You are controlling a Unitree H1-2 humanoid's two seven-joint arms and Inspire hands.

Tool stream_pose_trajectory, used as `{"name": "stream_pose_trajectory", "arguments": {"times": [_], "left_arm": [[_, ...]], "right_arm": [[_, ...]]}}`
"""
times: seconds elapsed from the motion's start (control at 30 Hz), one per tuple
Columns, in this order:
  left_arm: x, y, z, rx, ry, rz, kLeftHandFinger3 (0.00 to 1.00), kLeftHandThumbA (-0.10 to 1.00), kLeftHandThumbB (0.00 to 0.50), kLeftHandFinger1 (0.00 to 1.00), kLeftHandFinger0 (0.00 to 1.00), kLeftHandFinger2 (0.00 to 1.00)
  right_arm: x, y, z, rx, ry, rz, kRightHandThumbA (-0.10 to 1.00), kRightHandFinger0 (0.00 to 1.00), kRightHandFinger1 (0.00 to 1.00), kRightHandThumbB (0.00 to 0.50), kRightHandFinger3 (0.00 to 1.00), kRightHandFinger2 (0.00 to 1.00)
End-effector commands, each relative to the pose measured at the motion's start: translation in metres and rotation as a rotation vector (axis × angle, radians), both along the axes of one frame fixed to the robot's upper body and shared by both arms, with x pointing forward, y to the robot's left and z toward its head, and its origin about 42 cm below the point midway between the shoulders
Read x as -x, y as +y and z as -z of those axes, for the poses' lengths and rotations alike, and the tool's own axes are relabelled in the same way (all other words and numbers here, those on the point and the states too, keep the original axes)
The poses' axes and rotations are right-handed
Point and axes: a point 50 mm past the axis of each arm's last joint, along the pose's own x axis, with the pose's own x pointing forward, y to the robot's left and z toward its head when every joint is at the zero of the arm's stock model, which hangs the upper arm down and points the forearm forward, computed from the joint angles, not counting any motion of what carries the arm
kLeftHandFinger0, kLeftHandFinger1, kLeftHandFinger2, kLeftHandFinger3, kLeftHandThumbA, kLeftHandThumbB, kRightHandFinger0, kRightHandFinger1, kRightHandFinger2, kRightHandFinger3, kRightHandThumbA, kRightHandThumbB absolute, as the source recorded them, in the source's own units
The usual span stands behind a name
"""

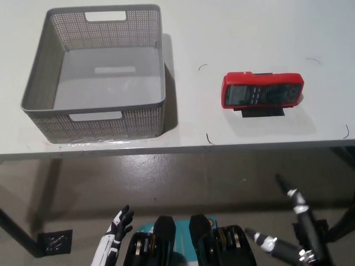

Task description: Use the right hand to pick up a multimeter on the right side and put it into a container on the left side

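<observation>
On the table's right side, the red multimeter (262, 89) lies flat on its folded black stand, well apart from the empty grey mesh basket (39, 69) at left. Below the table edge (177, 145), the black right hand (291, 221) holds nothing, fingers spread. Approach from above, span the short sides, lift level. The white left hand (118, 227) rests low, fingers open.

multimeter (262, 90): 1 | container (40, 91): 1 | table (249, 33): 1 | robot hand: 2, left (121, 220), right (291, 221)
</observation>
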Motion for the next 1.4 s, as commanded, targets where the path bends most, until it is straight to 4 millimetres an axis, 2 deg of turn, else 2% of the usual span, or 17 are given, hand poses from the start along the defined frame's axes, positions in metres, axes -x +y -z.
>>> {"name": "stream_pose_trajectory", "arguments": {"times": [0.0, 0.03, 0.1, 0.17, 0.23, 0.3, 0.37, 0.4, 0.53, 0.57, 0.67, 0.77, 0.8, 0.83, 1.0, 1.2, 1.37], "left_arm": [[0.001, 0.000, -0.007, -0.018, -0.072, 0.000, 1.00, 1.00, 0.268, 1.00, 1.00, 1.00], [0.001, 0.001, -0.006, -0.020, -0.070, -0.001, 1.00, 1.00, 0.268, 1.00, 1.00, 1.00], [0.002, 0.000, -0.005, -0.013, -0.063, -0.001, 1.00, 1.00, 0.268, 1.00, 1.00, 1.00], [0.003, -0.001, -0.004, -0.011, -0.061, 0.001, 1.00, 1.00, 0.255, 1.00, 1.00, 1.00], [0.003, -0.001, -0.004, -0.007, -0.061, 0.000, 1.00, 1.00, 0.242, 1.00, 1.00, 1.00], [0.002, 0.000, -0.005, -0.008, -0.064, 0.001, 1.00, 1.00, 0.237, 1.00, 1.00, 1.00], [0.001, 0.001, -0.005, -0.011, -0.064, 0.003, 1.00, 1.00, 0.235, 1.00, 1.00, 1.00], [0.001, 0.001, -0.005, -0.007, -0.063, 0.001, 1.00, 1.00, 0.233, 1.00, 1.00, 1.00], [0.002, 0.000, -0.002, 0.004, -0.052, -0.005, 1.00, 1.00, 0.238, 1.00, 1.00, 1.00], [0.002, -0.001, -0.002, 0.010, -0.052, -0.002, 1.00, 1.00, 0.230, 1.00, 1.00, 1.00], [0.005, -0.001, -0.002, -0.002, -0.051, 0.005, 1.00, 1.00, 0.211, 1.00, 1.00, 1.00], [0.009, -0.003, 0.001, 0.004, -0.037, 0.006, 1.00, 1.00, 0.216, 1.00, 1.00, 1.00], [0.009, -0.002, 0.002, 0.003, -0.036, 0.006, 1.00, 1.00, 0.222, 1.00, 1.00, 1.00], [0.010, -0.002, 0.002, 0.000, -0.033, 0.004, 1.00, 1.00, 0.225, 1.00, 1.00, 1.00], [0.011, -0.004, 0.003, 0.012, -0.028, 0.010, 1.00, 1.00, 0.233, 1.00, 1.00, 1.00], [0.016, -0.003, 0.006, 0.012, -0.017, 0.004, 1.00, 1.00, 0.243, 1.00, 1.00, 1.00], [0.015, -0.004, 0.006, 0.002, -0.019, 0.005, 1.00, 1.00, 0.239, 1.00, 1.00, 1.00]], "right_arm": [[-0.014, -0.023, -0.077, 0.223, -0.179, 0.035, 1.00, 1.00, 1.00, 0.349, 1.00, 1.00], [-0.022, -0.030, -0.098, 0.282, -0.202, 0.035, 1.00, 1.00, 1.00, 0.378, 1.00, 1.00], [-0.036, -0.040, -0.124, 0.358, -0.229, 0.033, 1.00, 1.00, 1.00, 0.405, 1.00, 1.00], [-0.043, -0.046, -0.142, 0.425, -0.231, 0.037, 1.00, 1.00, 1.00, 0.419, 1.00, 1.00], [-0.058, -0.053, -0.171, 0.517, -0.218, 0.032, 1.00, 1.00, 1.00, 0.462, 1.00, 1.00], [-0.074, -0.054, -0.202, 0.621, -0.219, 0.036, 1.00, 1.00, 1.00, 0.458, 1.00, 1.00], [-0.085, -0.053, -0.217, 0.674, -0.211, 0.043, 1.00, 1.00, 1.00, 0.461, 1.00, 1.00], [-0.098, -0.050, -0.232, 0.725, -0.186, 0.031, 1.00, 1.00, 1.00, 0.447, 1.00, 1.00], [-0.140, -0.042, -0.255, 0.863, -0.094, -0.008, 1.00, 1.00, 1.00, 0.435, 1.00, 1.00], [-0.157, -0.037, -0.264, 0.898, -0.044, -0.016, 1.00, 1.00, 1.00, 0.437, 1.00, 1.00], [-0.186, -0.025, -0.276, 0.986, 0.038, -0.015, 1.00, 1.00, 1.00, 0.449, 1.00, 1.00], [-0.212, -0.013, -0.282, 1.035, 0.093, -0.019, 1.00, 1.00, 1.00, 0.475, 1.00, 1.00], [-0.218, -0.009, -0.284, 1.043, 0.113, -0.021, 1.00, 1.00, 1.00, 0.468, 1.00, 1.00], [-0.233, -0.001, -0.286, 1.067, 0.154, -0.021, 1.00, 1.00, 1.00, 0.458, 1.00, 1.00], [-0.278, 0.018, -0.282, 1.185, 0.264, -0.010, 1.00, 1.00, 1.00, 0.500, 1.00, 1.00], [-0.312, 0.035, -0.275, 1.198, 0.357, 0.018, 1.00, 1.00, 1.00, 0.500, 1.00, 1.00], [-0.333, 0.041, -0.279, 1.198, 0.409, 0.071, 1.00, 1.00, 1.00, 0.500, 1.00, 1.00]]}}
